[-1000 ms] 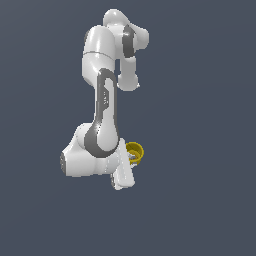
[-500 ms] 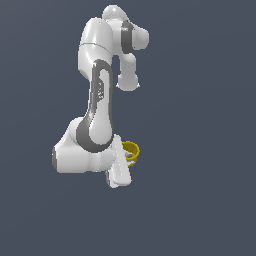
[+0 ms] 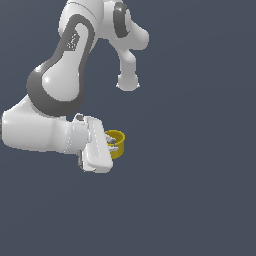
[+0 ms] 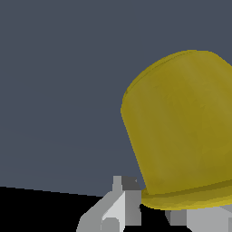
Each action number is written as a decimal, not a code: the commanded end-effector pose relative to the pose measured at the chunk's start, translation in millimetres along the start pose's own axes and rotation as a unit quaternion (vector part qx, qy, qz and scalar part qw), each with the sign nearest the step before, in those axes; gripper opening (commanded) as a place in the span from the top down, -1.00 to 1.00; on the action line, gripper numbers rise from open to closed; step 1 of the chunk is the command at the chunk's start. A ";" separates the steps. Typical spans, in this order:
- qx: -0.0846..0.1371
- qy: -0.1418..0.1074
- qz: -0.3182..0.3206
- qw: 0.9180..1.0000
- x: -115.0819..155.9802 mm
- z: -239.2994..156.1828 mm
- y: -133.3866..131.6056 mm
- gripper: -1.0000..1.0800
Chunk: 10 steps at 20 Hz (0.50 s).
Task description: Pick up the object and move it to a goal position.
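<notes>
The mustard-yellow cup (image 3: 118,143) sits between the fingers of my gripper (image 3: 112,145), at the end of the white hand in the lower middle of the exterior view. The gripper is shut on the cup at its rim. In the wrist view the cup (image 4: 181,127) fills much of the picture, its thin rim towards the camera and its base pointing away. One grey finger (image 4: 121,199) lies against the outside of the rim. The other finger is mostly hidden behind the cup. No goal marker shows in either view.
The white arm's links (image 3: 65,85) fold over the hand and fill the exterior view's left. Its rounded base end (image 3: 128,82) hangs above the cup. All around is a plain dark grey-blue background.
The arm has swung towards the exterior view's left and looms larger. The cup has moved with the hand, left and slightly up, still held.
</notes>
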<state>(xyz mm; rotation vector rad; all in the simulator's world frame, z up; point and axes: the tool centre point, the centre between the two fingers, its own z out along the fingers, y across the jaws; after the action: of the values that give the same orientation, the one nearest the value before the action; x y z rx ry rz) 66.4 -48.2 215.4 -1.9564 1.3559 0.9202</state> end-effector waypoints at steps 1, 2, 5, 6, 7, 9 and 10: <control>0.010 0.007 -0.032 0.999 -21.2 -38.4 6.0 1.00; 0.013 0.009 -0.044 0.999 -28.9 -52.4 8.9 1.00; 0.023 0.016 -0.079 0.997 -50.5 -92.1 18.7 1.00; 0.026 0.018 -0.089 0.996 -57.2 -104.6 22.2 1.00; 0.029 0.019 -0.100 0.994 -63.7 -116.6 25.9 1.00; 0.034 0.023 -0.120 0.992 -75.9 -139.4 33.4 1.00; 0.037 0.024 -0.129 0.991 -81.6 -150.1 37.2 1.00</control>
<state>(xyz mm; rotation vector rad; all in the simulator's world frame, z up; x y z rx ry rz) 47.4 -122.3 348.9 -2.0387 1.1431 0.7211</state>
